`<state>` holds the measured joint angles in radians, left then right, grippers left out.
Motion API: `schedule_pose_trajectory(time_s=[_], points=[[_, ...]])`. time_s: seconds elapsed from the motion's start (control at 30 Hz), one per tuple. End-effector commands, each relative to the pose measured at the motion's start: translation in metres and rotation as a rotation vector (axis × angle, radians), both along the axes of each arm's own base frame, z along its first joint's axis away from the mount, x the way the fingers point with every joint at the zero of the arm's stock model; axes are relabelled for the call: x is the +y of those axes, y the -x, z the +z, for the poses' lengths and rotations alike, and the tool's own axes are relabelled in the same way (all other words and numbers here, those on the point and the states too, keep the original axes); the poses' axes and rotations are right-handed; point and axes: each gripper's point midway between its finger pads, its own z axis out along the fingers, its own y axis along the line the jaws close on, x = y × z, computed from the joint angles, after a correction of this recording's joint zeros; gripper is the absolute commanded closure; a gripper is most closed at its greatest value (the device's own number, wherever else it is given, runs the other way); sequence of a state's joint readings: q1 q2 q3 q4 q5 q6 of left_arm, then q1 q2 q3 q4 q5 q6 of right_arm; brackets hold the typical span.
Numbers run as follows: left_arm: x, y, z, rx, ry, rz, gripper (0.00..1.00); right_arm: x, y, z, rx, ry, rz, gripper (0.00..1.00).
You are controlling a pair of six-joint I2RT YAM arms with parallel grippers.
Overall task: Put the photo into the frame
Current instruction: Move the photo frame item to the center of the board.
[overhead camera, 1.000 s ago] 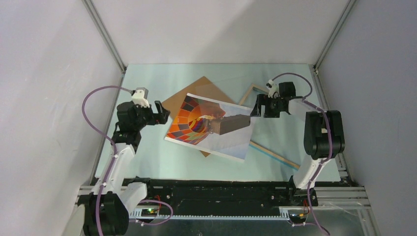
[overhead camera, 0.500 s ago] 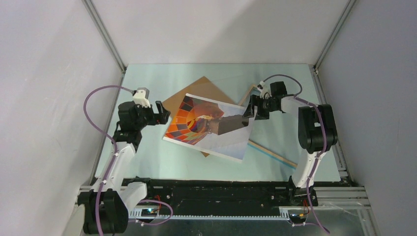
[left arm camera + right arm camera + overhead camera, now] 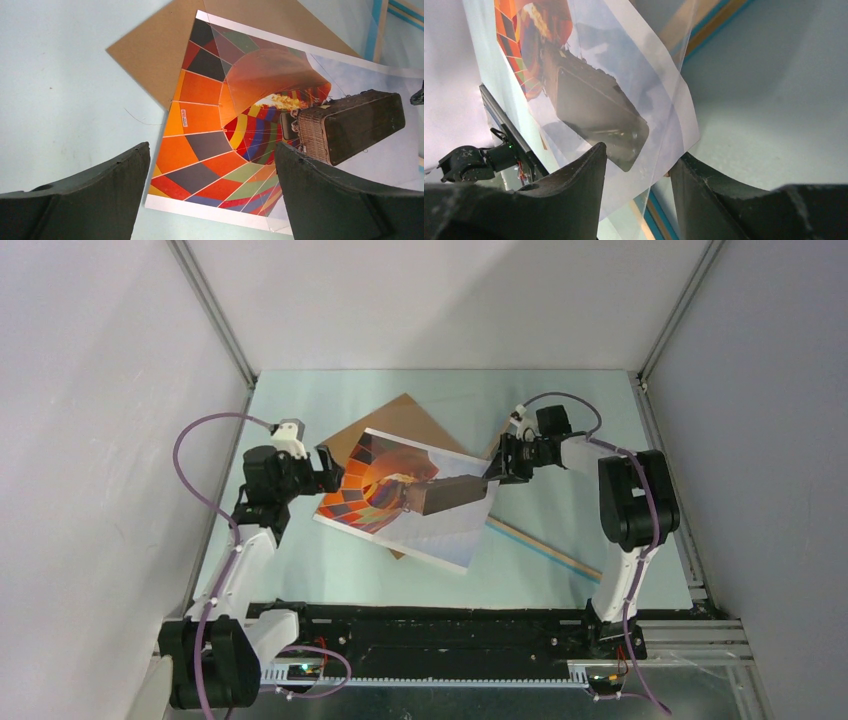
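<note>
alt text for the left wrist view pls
A hot-air balloon photo sits askew over a brown backing board on a pale table. The left gripper is open in the foreground, holding nothing; a strip of the blue-edged frame shows top right.

Pale green table point(image 3: 300, 565): brown backing board point(image 3: 400, 415), frame point(image 3: 545, 550) lying flat.

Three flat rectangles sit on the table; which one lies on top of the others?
The photo, the colourful hot-air balloon print. It overlaps both the plain brown board and the thin blue-edged frame, which show only partly beneath it.
</note>
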<state>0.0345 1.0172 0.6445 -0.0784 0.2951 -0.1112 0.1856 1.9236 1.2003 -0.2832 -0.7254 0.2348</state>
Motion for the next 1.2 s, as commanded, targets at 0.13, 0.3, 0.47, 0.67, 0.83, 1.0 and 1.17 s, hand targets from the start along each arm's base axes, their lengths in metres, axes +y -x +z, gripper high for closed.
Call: schedule_pose_trajectory(time_s=[0.13,0.3,0.47,0.67,0.83,1.0,1.17], points=[[0.003,-0.011,0.021,-0.055,-0.039,0.002,0.02,0.036,-0.014,0.026,-0.061,-0.089,0.062,0.53],[0.005,-0.012,0.021,-0.057,-0.048,0.009,0.02,0.051,-0.012,0.026,-0.047,-0.104,0.091,0.56],[0.006,-0.012,0.020,-0.052,-0.053,0.013,0.02,0.067,-0.014,0.034,-0.060,-0.113,0.116,0.56],[0.007,-0.012,0.020,-0.054,-0.060,0.017,0.02,0.090,-0.018,0.041,-0.073,-0.117,0.155,0.56],[0.009,-0.013,0.020,-0.054,-0.065,0.025,0.02,0.106,-0.022,0.039,-0.071,-0.106,0.180,0.54],[0.010,-0.014,0.021,-0.055,-0.068,0.029,0.02,0.116,-0.020,0.029,-0.068,-0.063,0.207,0.51],[0.011,-0.015,0.021,-0.056,-0.071,0.033,0.02,0.116,-0.018,0.016,-0.047,-0.005,0.216,0.46]])
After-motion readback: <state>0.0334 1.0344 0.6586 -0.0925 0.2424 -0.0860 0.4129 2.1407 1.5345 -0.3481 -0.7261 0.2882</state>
